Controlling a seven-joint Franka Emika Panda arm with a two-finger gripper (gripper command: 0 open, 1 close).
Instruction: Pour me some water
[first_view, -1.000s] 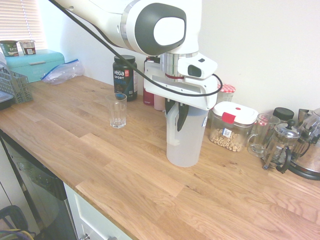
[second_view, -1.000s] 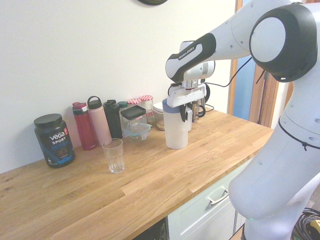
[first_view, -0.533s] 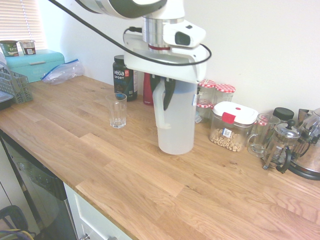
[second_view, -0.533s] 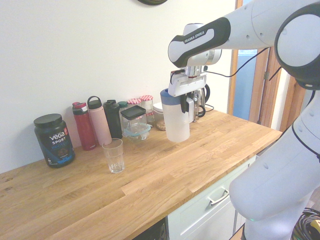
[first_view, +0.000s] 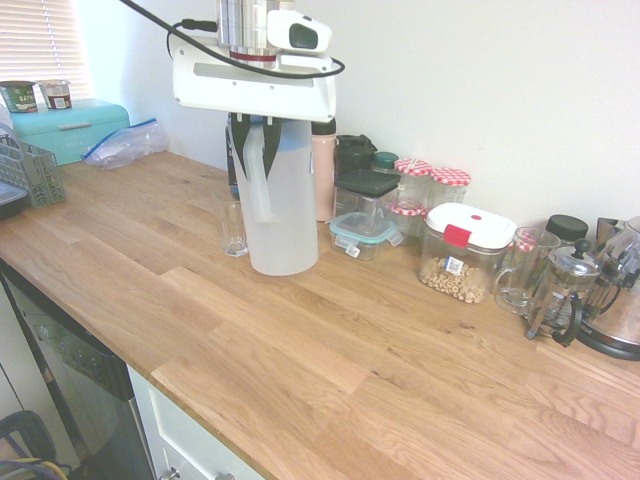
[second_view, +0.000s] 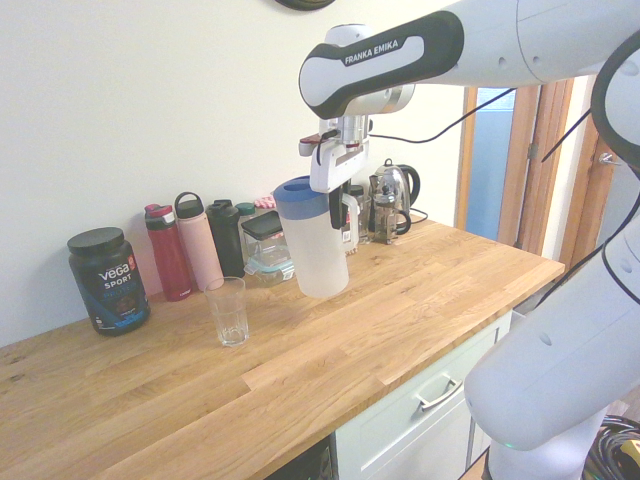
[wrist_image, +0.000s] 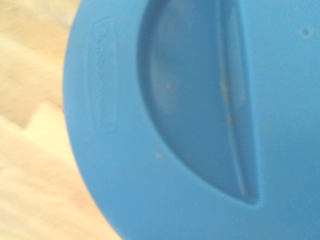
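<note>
A tall frosted-white jug (first_view: 285, 200) with a blue lid (second_view: 300, 192) hangs upright a little above the wooden counter (first_view: 330, 360). My gripper (first_view: 262, 135) is shut on its side handle from above; from the other side the gripper (second_view: 338, 205) is seen at the jug's (second_view: 318, 255) right. The water inside is barely visible through the frosted wall. An empty drinking glass (first_view: 234, 228) stands on the counter just beside the jug, partly hidden by it; the second exterior view shows the glass (second_view: 228, 311) to the jug's lower left. The blue lid (wrist_image: 190, 120) fills the wrist view.
Along the wall stand a black tub (second_view: 108, 280), a red bottle (second_view: 168, 252), a pink bottle (second_view: 198, 243), lidded containers (first_view: 365, 205), a white-lidded tub (first_view: 465, 250), a mug (first_view: 520, 270) and a French press (first_view: 565, 290). A teal bread box (first_view: 75, 125) sits far left.
The jug has been lifted off the counter and carried along it toward the glass, from beside the white-lidded tub to right next to the glass. The grip stays shut.
</note>
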